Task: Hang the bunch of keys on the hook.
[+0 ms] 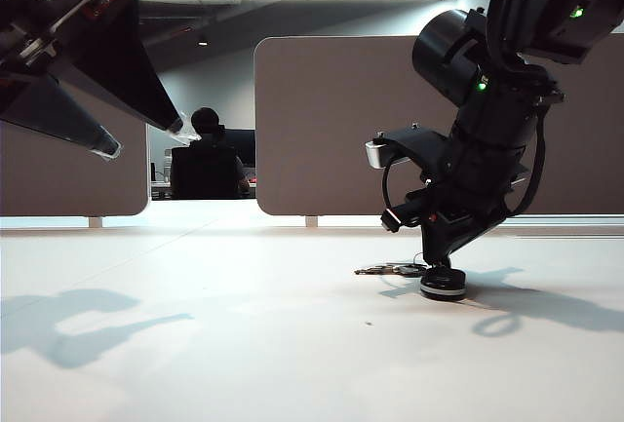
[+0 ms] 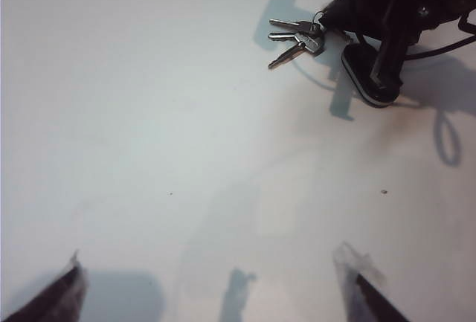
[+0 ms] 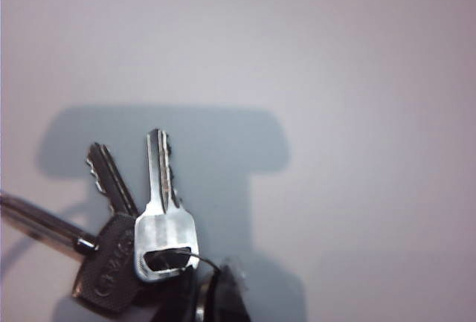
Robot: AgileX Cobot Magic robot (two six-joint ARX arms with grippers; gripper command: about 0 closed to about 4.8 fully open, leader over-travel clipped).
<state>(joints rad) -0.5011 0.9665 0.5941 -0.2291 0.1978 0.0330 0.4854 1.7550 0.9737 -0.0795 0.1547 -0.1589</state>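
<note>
The bunch of keys (image 1: 390, 269) lies on the white table (image 1: 244, 344), right of the middle, with its black silver-rimmed fob (image 1: 444, 286) under the right arm. My right gripper (image 1: 439, 268) points down onto it. In the right wrist view the keys (image 3: 163, 225) fan out just beyond my right gripper (image 3: 208, 292), whose two dark fingertips are pressed together at the ring, a sliver of metal between them. The left wrist view shows the keys (image 2: 297, 39) and fob (image 2: 361, 76) from afar. My left gripper (image 1: 146, 137) hangs high at the left, open and empty (image 2: 216, 292). The hook is out of view.
A brown-grey divider panel (image 1: 331, 120) stands along the table's far edge behind the right arm, and another (image 1: 68, 169) at the left. Through the gap between them a seated person (image 1: 207, 159) shows in the background. Arm shadows fall on the tabletop.
</note>
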